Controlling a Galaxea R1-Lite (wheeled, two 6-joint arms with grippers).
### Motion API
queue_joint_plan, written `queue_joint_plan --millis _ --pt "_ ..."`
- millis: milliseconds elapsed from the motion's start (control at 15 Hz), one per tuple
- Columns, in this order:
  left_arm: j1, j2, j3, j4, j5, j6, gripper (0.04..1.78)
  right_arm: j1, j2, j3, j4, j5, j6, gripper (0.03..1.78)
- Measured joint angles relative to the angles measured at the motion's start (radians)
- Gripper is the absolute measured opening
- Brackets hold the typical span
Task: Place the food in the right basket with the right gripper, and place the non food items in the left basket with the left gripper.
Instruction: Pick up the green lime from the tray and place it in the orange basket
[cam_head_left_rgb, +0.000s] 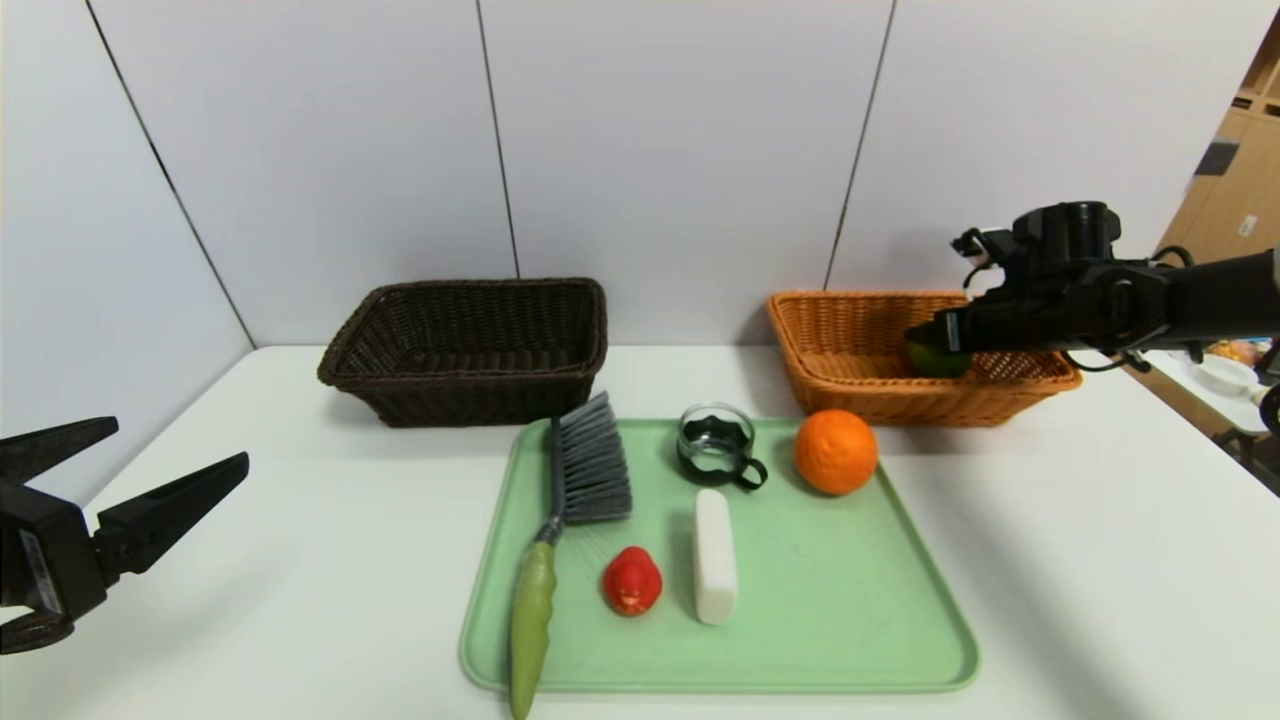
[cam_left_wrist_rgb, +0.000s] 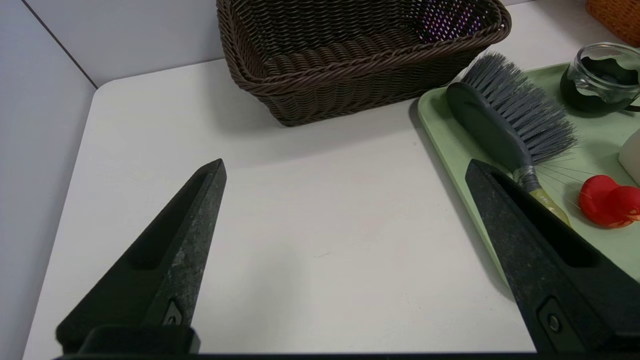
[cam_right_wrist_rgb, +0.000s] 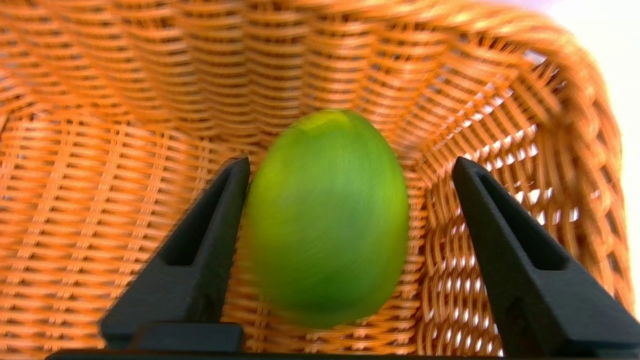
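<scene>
The right gripper (cam_right_wrist_rgb: 350, 170) hangs inside the right basket (cam_head_left_rgb: 850, 340), fingers parted, one side clear of the green fruit (cam_right_wrist_rgb: 327, 215). Recommend lifting straight up so neither finger drags it. The left gripper (cam_left_wrist_rgb: 345, 170) is parked wide open and empty over the tabletop (cam_left_wrist_rgb: 310, 210).

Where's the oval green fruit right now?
In the head view, the oval green fruit sits inside the orange-tan wicker basket at the table's right rear, between the open right gripper's fingers.

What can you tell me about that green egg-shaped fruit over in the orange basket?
The green fruit is smooth, oval and bright green with a yellowish patch near one end. It sits inside the orange-tan wicker basket, near one corner. The right end effector is open around it: one finger is right beside it, the other stands clear.
</scene>
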Motion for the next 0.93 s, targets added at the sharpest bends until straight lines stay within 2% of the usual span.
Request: queue_joint_plan --millis 267,533,733,800,933 --pt "0.0 0.0 -0.001 0.0 0.0 -0.001 1.69 0.0 -0.041 0.005 0.0 -0.01 -0.001 1.53" --pt "0.001 0.0 -0.001 0.0 0.0 -0.001 1.69 0.037 -0.224 0.077 -0.001 -0.012 0.03 1.6" --pt "0.001 0.001 -0.001 0.0 -0.001 -0.001 1.69 0.155 -0.398 0.181 0.015 -0.016 0.091 1.64" --pt "0.001 0.002 -0.001 0.0 -0.001 -0.001 1.69 0.203 -0.45 0.208 0.046 -0.021 0.106 1.65" --pt "0.001 0.003 -0.001 0.0 -0.002 -0.001 1.69 0.297 -0.543 0.24 0.179 -0.047 0.131 1.66"
